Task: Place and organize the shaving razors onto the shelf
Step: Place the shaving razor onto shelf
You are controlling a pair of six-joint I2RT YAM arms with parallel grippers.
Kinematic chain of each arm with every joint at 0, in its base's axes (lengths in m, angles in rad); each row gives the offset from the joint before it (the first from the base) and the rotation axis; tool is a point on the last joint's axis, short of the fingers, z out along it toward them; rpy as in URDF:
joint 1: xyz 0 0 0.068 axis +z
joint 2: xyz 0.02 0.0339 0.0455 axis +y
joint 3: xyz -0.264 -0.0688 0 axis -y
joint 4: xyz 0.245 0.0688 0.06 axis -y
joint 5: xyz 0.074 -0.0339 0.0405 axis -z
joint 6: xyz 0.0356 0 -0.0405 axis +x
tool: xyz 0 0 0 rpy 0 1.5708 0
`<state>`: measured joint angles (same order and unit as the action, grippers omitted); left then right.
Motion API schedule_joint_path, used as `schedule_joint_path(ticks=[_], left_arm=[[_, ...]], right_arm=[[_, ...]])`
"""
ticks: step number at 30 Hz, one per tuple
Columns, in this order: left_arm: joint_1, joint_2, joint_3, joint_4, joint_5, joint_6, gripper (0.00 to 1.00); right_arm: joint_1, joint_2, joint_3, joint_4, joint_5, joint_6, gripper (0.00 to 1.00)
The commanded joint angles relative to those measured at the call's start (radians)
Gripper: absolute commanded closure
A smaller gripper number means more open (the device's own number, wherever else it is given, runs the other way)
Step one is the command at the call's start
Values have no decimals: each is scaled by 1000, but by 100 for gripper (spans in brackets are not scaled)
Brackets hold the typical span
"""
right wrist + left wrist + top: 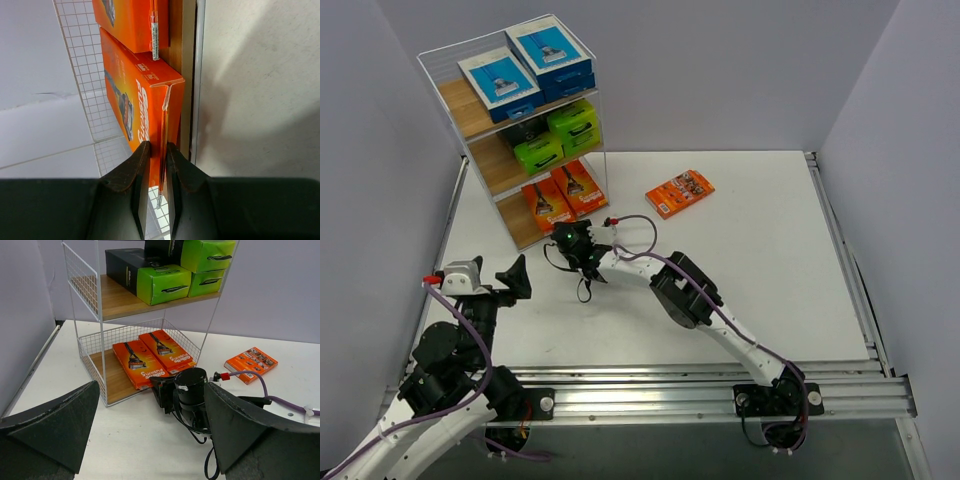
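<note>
The shelf (460, 112) is standing just ahead of my right end effector (155, 150) and is looking nearly stocked. Three blue-and-white packs (498, 80) are sitting on the top board, and three lime-ended packs (162, 284) are showing on the middle; whether more are hiding behind, I cannot tell. Two orange ones are lying on the bottom. I am pinching the thin front edge of the nearer orange pack (135, 100) there, jaws nearly closed. One loose orange pack (680, 192) is waiting on the surface (770, 260), off to that end effector's right; I am judging it the last to go. My left end effector (516, 278) is hanging wide open, carrying nothing.
</note>
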<state>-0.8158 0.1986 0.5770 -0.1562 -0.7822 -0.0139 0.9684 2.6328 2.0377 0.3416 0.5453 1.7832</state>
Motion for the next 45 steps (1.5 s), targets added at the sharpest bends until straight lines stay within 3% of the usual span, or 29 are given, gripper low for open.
schedule_joint_path(ticks=[1,24,34,45], left_arm=[[-6,-10,-3,52,-14,12,5],[-23,-42,-9,60,-28,43,5],[-25,-50,-12,61,-25,46,5],[-26,-53,-12,61,-23,49,5]], right_arm=[[4,16,59,-27,73,44,100],[-45,53,134,-13,38,-24,100],[-53,75,168,-7,27,-45,89],[-53,38,121,-4,24,-38,64]])
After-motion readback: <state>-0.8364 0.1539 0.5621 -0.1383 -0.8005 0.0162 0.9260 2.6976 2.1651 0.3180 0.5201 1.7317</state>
